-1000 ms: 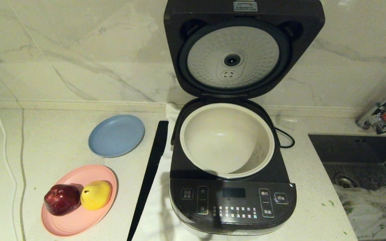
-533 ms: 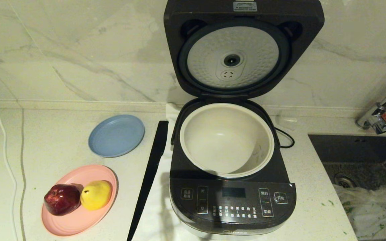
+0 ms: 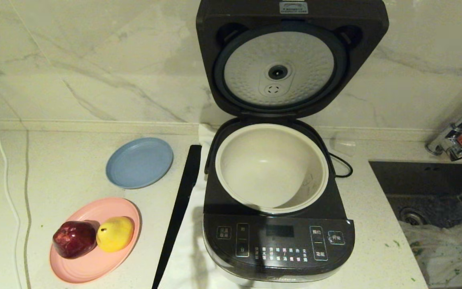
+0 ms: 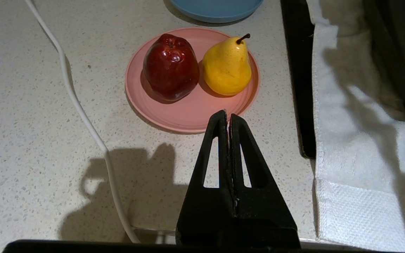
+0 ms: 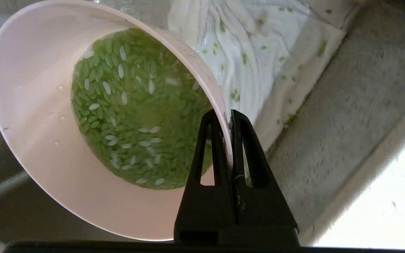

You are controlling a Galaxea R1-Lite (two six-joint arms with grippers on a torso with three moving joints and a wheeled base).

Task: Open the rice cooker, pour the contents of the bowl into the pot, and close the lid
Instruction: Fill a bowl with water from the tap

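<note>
- The rice cooker [image 3: 279, 224], a dark rounded-square body with a glossy front panel of white labels, stands at the centre of the speckled pale tabletop [image 3: 66, 168].
- Its lid [image 3: 291, 56] is raised upright at 12 o'clock, showing a dimpled silver disc ringed by a dark gasket.
- The pot [image 3: 272, 167], smooth, deep, round and cream-white with a wide rim, sits in the cooker and has nothing inside.
- The right tool [image 5: 229, 117] is pressed together on the thin rim of the bowl [image 5: 40, 147], a smooth pale pink round vessel tilted above the sink.
- The contents [image 5: 135, 105], small green grains with scattered white ones, lie in the bowl's bottom.
- Under the bowl, a crumpled white cloth [image 5: 258, 52] flecked with green grains lies in the grey sink [image 3: 435, 180], at the cooker's 3 o'clock.
- The left tool [image 4: 227, 117], fingers pressed together and holding nothing, hangs over the tabletop near a flat pink plate [image 4: 188, 112].
- That plate carries a glossy red apple [image 4: 170, 66] touching a yellow pear [image 4: 227, 66], at the cooker's 8 o'clock.
- A blue plate [image 3: 139, 162] lies at 10 o'clock; a long black strip [image 3: 181, 204] lies just beside the cooker's left side.
</note>
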